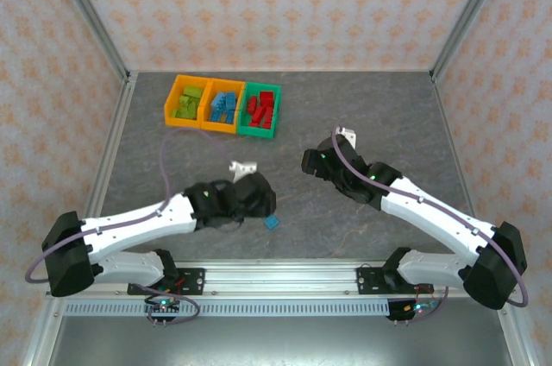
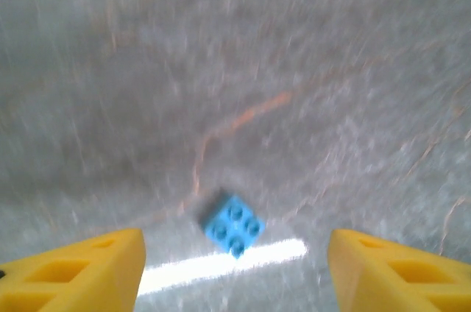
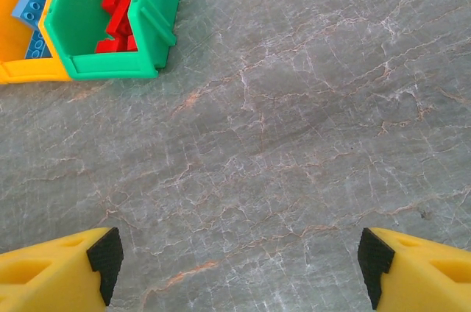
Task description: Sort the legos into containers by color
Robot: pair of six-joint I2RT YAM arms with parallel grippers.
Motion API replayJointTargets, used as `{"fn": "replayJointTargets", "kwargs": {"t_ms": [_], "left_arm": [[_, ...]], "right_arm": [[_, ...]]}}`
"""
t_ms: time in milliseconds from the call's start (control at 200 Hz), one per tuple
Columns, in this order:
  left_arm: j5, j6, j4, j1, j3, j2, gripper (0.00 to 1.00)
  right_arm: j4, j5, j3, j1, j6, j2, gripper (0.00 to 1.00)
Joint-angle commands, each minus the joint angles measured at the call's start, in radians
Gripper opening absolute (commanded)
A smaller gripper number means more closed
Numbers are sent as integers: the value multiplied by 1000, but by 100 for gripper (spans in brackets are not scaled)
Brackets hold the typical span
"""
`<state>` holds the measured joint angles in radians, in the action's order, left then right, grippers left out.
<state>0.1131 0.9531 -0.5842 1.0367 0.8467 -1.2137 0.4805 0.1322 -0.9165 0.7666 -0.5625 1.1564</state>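
A single light blue two-by-two brick (image 1: 272, 222) lay on the grey table (image 1: 345, 107), at the near-right tip of the left gripper (image 1: 259, 200). In the blurred left wrist view the brick (image 2: 234, 225) sat studs up just ahead of the left gripper (image 2: 235, 257), roughly centred between the two yellow fingers (image 2: 81, 268). It was square, so it had no long axis, and it was turned with a corner toward the fingers. The jaws stood well apart with nothing between them.

The left arm was plainly the nearer one. The right gripper (image 1: 315, 161) hung well apart, farther and to the right. Its jaws were spread wide and empty over bare table in its own view (image 3: 235, 271).

The three bins stood in a row at the far left:
- The left orange bin (image 1: 170, 112) held lime green bricks (image 1: 187, 103).
- The middle orange bin (image 1: 221, 129) held blue bricks (image 1: 224, 107).
- The green bin (image 1: 257, 132) held red bricks (image 1: 261, 107).

The loose brick probably belonged in the middle bin, far and slightly left of it. Bare table lay between; only the left arm's purple cable (image 1: 164, 159) looped near that path.
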Motion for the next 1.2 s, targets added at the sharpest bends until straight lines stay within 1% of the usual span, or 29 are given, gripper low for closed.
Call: {"fn": "replayJointTargets", "kwargs": {"t_ms": [0,45,90,150,160,185,200,405,450,520,656,751,926,991,1196], "left_arm": [[83,359,78,96,-56,-37,73],[70,402,104,119,-56,-71,75],[78,428,97,135,-40,-106,76],[86,443,84,141,-18,-151,81],[85,447,82,142,-16,-157,84],[92,459,75,143,-10,-173,97],[95,463,75,142,-7,-183,100],[87,478,92,106,20,-264,100],[92,483,97,95,21,-274,97],[85,485,102,79,29,-299,90],[0,423,80,55,89,-376,80],[-36,405,42,54,130,-421,74],[-41,424,18,47,123,-441,63],[-42,423,10,44,114,-447,61],[-63,386,34,36,113,-490,60]], "right_arm": [[13,36,-2,-3,-14,-23,85],[16,35,-2,-3,-12,-24,85],[19,36,-1,-3,-10,-27,85],[27,41,2,-3,-9,-32,85],[27,41,3,-3,-9,-33,85],[29,45,6,-3,-8,-37,85],[29,47,8,-3,-9,-39,85],[31,68,35,-3,-10,-78,86],[31,72,38,-3,-10,-81,86],[32,72,39,-3,-5,-82,86],[36,77,38,-3,1,-81,86],[38,81,39,-3,2,-82,86],[35,77,42,-3,-7,-81,86],[35,75,44,-3,-9,-82,86],[35,75,41,-3,-11,-81,86]]}}
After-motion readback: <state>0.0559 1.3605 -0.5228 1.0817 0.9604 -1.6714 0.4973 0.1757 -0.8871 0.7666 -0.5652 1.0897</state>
